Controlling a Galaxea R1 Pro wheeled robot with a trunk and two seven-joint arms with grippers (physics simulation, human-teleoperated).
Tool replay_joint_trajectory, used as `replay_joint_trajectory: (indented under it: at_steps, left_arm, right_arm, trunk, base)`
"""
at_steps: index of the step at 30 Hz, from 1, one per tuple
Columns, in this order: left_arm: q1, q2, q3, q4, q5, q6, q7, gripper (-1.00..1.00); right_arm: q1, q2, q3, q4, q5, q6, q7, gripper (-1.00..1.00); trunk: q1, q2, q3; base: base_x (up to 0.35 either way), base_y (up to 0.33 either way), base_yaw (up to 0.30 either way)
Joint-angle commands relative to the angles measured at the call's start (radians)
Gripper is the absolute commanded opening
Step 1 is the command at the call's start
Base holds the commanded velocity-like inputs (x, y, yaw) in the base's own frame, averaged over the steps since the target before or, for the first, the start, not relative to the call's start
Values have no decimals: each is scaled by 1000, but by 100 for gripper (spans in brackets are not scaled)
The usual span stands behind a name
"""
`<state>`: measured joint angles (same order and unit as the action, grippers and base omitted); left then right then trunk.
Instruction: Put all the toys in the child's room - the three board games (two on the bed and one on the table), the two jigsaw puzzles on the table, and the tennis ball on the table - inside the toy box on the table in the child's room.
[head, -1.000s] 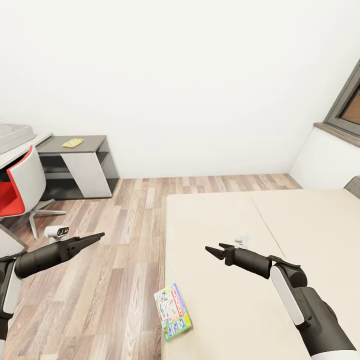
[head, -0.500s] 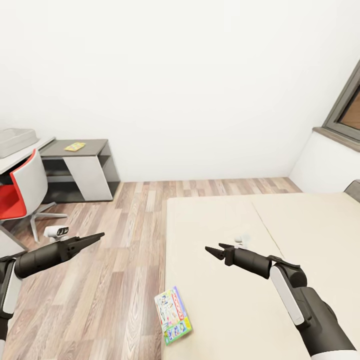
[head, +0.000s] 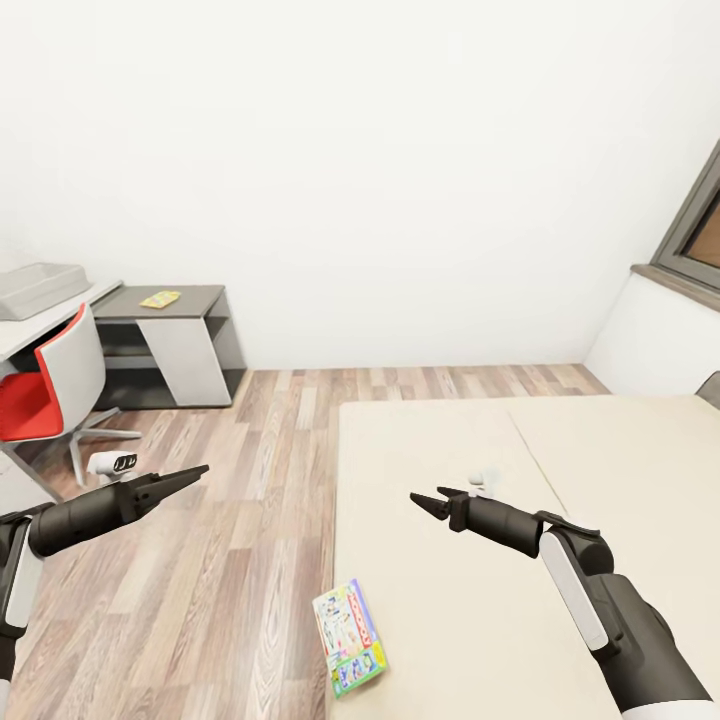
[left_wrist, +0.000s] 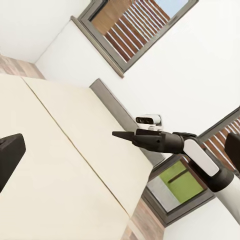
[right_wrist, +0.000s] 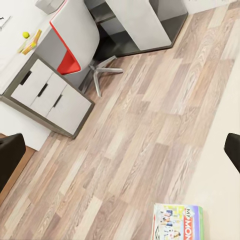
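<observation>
A robot stands at the corner of a beige bed (head: 560, 440) in a white room, both arms out in front. A green and white Monopoly game box (head: 348, 637) lies at the bed's near edge, partly overhanging the wood floor (head: 230, 520). A clumsy push could likely tip it off. The right claw (head: 432, 500) hovers over the mattress, jaws wide apart and empty, with the box nearer the robot and to its left. The left claw (head: 187, 476), over the floor, is wide open and empty. The grey toy tray (head: 38, 290) sits on the far desk (head: 30, 328).
</observation>
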<state>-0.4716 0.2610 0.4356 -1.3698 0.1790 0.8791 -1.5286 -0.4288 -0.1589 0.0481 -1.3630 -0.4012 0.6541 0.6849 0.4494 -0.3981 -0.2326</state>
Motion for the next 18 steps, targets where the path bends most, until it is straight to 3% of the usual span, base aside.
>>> replay_joint_trajectory:
  at_steps: [1, 18]
  left_arm:
    - [-1, 0, 0, 0, -1, 11, -4, 100]
    - [-1, 0, 0, 0, -1, 11, -4, 100]
  right_arm:
    - [-1, -1, 1, -1, -7, 7, -2, 100]
    - [-1, -1, -3, 1, -8, 7, -1, 100]
  trunk:
    - [1, -2, 0]
    - [1, -2, 27]
  base:
    - [0, 0, 66]
    - [0, 0, 68]
